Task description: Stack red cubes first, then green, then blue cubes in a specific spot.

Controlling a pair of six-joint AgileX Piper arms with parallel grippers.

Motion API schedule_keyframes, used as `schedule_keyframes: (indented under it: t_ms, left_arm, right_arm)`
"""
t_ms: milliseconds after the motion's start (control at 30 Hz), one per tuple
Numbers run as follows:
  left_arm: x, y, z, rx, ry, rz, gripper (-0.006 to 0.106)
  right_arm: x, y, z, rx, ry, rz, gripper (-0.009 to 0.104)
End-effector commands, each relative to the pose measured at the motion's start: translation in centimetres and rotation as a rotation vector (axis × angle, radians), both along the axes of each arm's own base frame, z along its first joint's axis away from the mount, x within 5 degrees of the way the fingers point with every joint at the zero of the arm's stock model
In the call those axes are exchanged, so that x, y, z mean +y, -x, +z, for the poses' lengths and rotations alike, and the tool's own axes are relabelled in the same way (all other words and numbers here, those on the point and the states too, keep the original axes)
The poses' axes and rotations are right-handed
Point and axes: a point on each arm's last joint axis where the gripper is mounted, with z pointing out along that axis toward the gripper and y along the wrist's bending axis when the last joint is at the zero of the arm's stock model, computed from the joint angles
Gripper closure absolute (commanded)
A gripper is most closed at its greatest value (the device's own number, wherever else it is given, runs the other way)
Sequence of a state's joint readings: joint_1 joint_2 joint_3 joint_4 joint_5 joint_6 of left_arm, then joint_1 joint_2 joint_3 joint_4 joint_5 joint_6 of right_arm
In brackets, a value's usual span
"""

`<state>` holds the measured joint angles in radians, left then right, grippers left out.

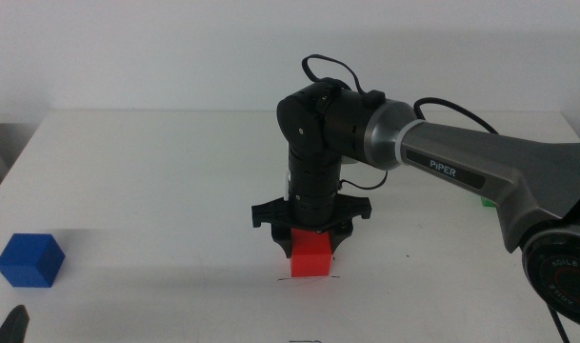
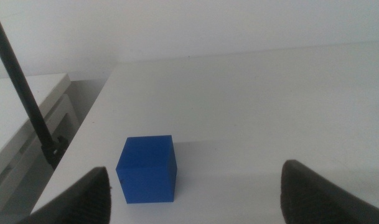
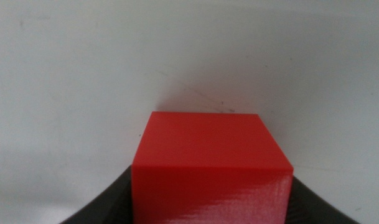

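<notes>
Currently the red cube (image 1: 311, 255) is gripped between the jaws of the right gripper (image 1: 312, 240) at the marked spot (image 1: 309, 277), where it should be squared to the line before release, while the left gripper (image 2: 195, 190) waits open near the blue cube (image 2: 147, 169)

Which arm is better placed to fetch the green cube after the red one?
Probably right. The green cube peeks out behind the right arm, whose right gripper holds the red cube at the marked line. The left gripper is open by the blue cube, far away.
</notes>
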<state>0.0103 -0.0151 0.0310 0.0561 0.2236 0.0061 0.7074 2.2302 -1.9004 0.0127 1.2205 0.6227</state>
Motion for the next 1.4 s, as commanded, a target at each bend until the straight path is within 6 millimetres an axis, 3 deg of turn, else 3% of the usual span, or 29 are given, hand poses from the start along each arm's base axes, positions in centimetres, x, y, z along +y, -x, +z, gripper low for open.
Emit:
schedule_keyframes:
  t_ms: [0,233,267,300,333,367,567,1367]
  left_arm:
    - [0.0,0.1,1.0,-0.106,0.012,-0.003,0.007]
    - [0.0,0.1,1.0,-0.106,0.012,-0.003,0.007]
    - [0.0,0.1,1.0,-0.106,0.012,-0.003,0.007]
    - [0.0,0.1,1.0,-0.106,0.012,-0.003,0.007]
    - [0.0,0.1,1.0,-0.106,0.012,-0.003,0.007]
    - [0.0,0.1,1.0,-0.106,0.012,-0.003,0.007]
    - [0.0,0.1,1.0,-0.106,0.012,-0.003,0.007]
    - [0.0,0.1,1.0,-0.106,0.012,-0.003,0.007]
  right_arm:
    - [-0.3,0.4,2.7,-0.022,-0.022,-0.043,0.093]
    - [-0.4,0.2,2.7,-0.039,-0.003,-0.044,0.092]
    - [-0.4,0.2,2.7,-0.039,-0.002,-0.044,0.088]
    - [-0.4,0.2,2.7,-0.040,-0.001,-0.029,0.067]
    - [-0.4,0.2,2.7,-0.040,-0.001,-0.029,0.063]
    - [-0.4,0.2,2.7,-0.044,-0.003,-0.021,0.046]
    - [-0.3,0.1,2.7,-0.058,-0.012,0.015,0.023]
    - [-0.8,1.1,5.4,-0.056,-0.030,0.019,0.020]
